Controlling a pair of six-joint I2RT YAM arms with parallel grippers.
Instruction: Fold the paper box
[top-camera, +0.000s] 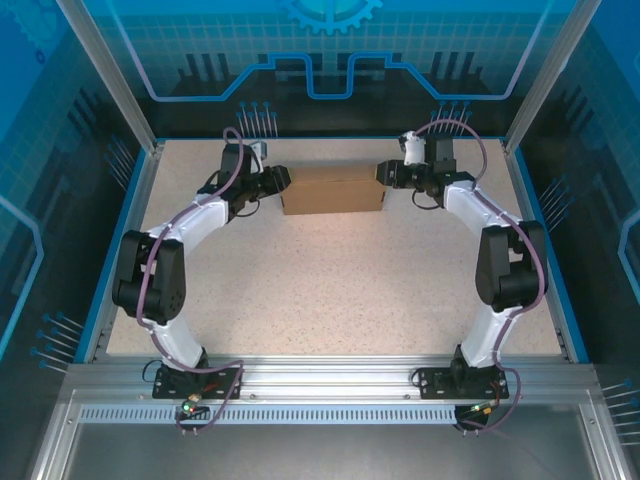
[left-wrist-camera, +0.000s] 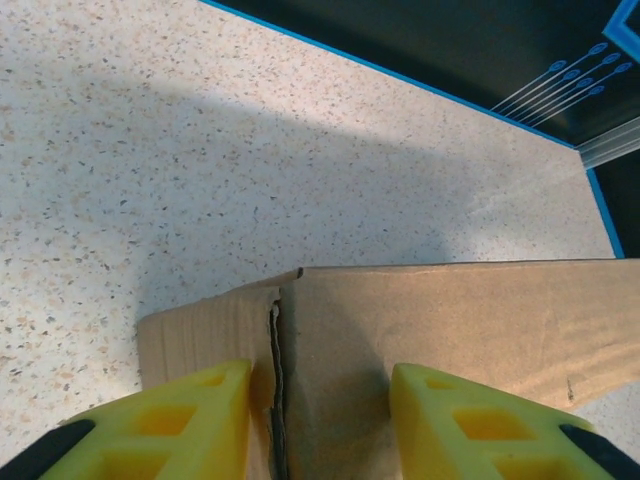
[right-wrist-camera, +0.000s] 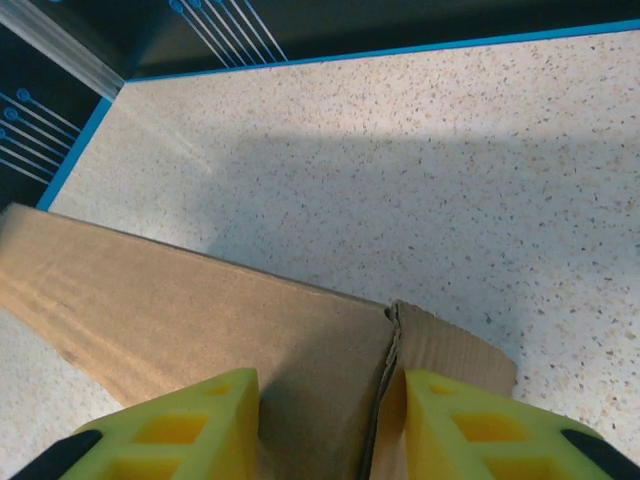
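The paper box (top-camera: 333, 188) is a folded-up brown cardboard block lying at the back middle of the table. My left gripper (top-camera: 282, 180) is at its left end and my right gripper (top-camera: 384, 173) at its right end. In the left wrist view the yellow fingers (left-wrist-camera: 180, 425) stand apart, open, either side of a vertical corner seam of the box (left-wrist-camera: 450, 310). In the right wrist view the gripper (right-wrist-camera: 330, 425) is likewise open astride the seam, where an end flap (right-wrist-camera: 450, 350) meets the box's long face (right-wrist-camera: 200, 310). Whether the fingertips touch the cardboard I cannot tell.
The speckled table (top-camera: 330, 290) has a raised blue rim (top-camera: 330, 139) just behind the box. Aluminium posts (top-camera: 105, 75) and dark enclosure walls stand at the sides. Open tabletop lies between the box and the arm bases.
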